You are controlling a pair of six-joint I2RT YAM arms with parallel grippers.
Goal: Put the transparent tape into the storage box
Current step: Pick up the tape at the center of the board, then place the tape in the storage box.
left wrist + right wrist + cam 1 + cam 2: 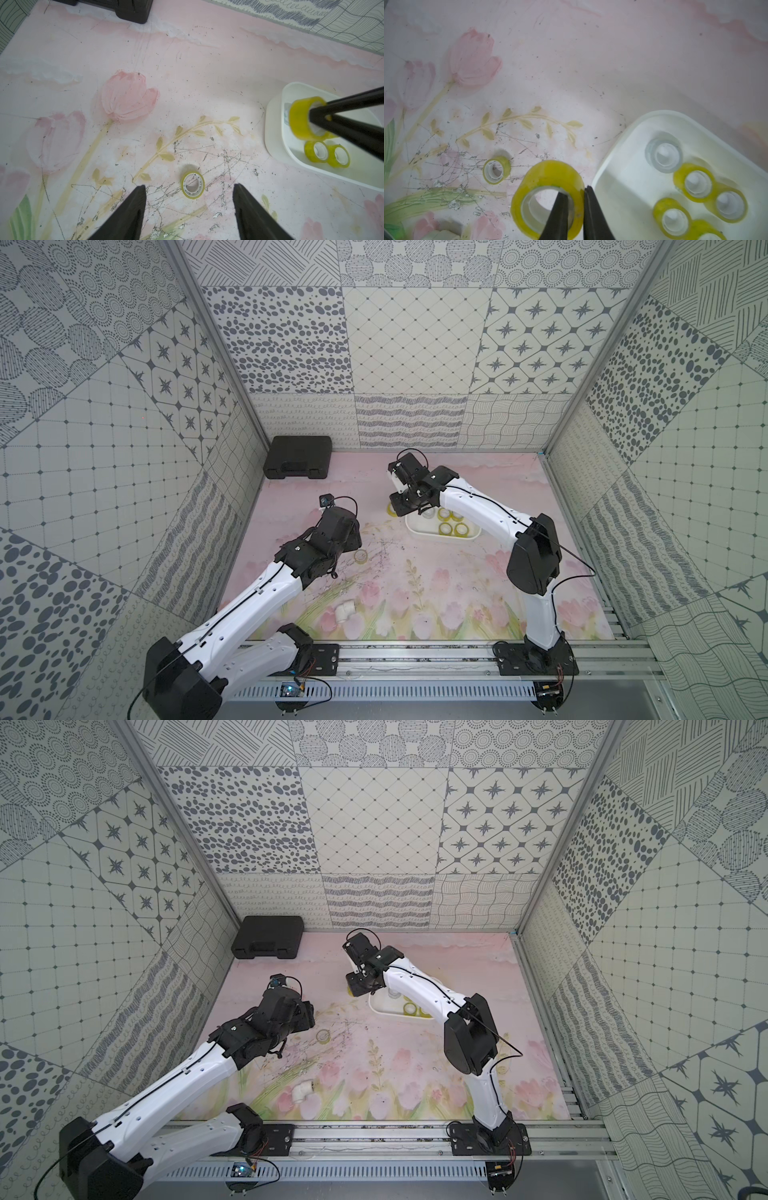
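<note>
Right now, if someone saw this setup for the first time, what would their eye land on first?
Probably the bright yellow tape roll pinched by the right gripper, one of its fingers through the core, just beside the white storage box. Next, the five rolls sitting in that box, four yellow and one greyish-white. Then the lone roll lying flat on the floral mat near the left gripper, whose fingers stand open.

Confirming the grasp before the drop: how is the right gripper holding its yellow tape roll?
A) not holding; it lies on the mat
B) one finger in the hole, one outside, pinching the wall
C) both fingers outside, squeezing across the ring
B: the right wrist view shows the right gripper pinching the wall of the yellow tape roll, one finger through its hole, one outside.
</note>
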